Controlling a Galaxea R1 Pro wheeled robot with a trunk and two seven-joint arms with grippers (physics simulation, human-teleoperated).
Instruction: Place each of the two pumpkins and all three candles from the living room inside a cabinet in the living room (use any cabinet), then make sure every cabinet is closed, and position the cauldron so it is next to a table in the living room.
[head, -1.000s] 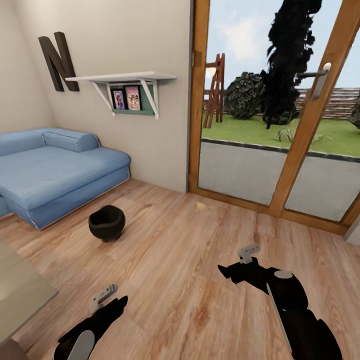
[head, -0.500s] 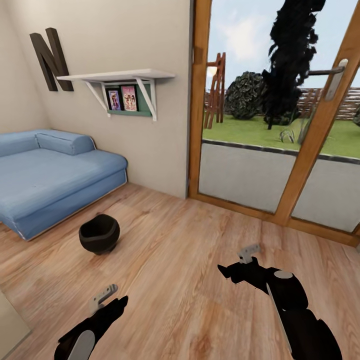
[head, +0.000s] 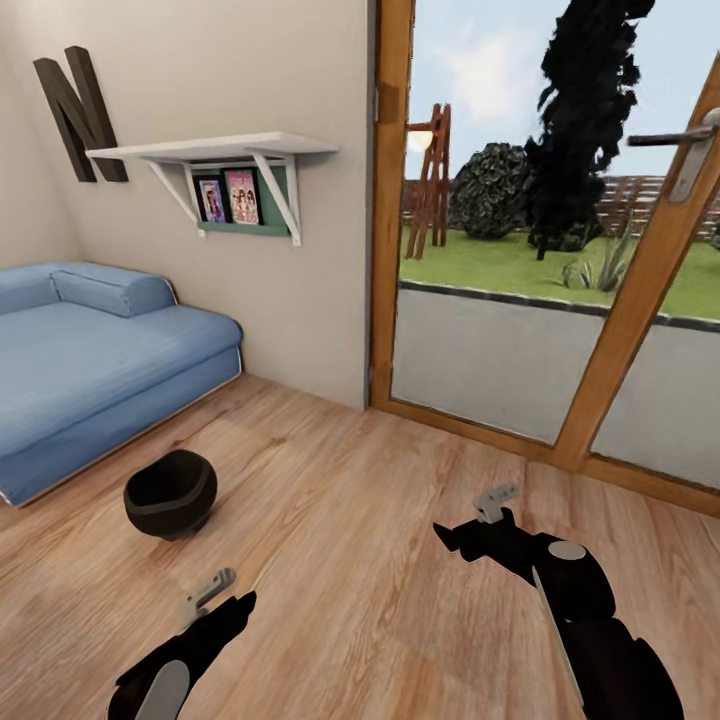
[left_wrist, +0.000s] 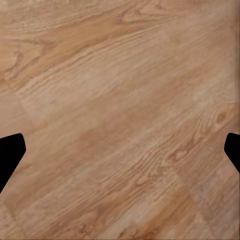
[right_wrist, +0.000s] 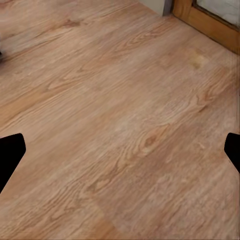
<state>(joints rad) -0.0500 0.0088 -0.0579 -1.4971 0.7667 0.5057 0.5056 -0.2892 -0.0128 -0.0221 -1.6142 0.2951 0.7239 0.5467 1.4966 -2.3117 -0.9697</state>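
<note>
Wood floor (head: 380, 560) by the glass door (head: 560, 300).
Your cauldron (head: 170, 493) sat near the blue sofa (head: 90, 370); both grippers (left_wrist: 120, 155) (right_wrist: 120, 150) were spread wide, holding nothing.

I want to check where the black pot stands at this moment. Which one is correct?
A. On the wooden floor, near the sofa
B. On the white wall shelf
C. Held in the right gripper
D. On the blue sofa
A: the black pot sits upright on the wooden floor, a little in front of the blue sofa, touched by no gripper.
</note>
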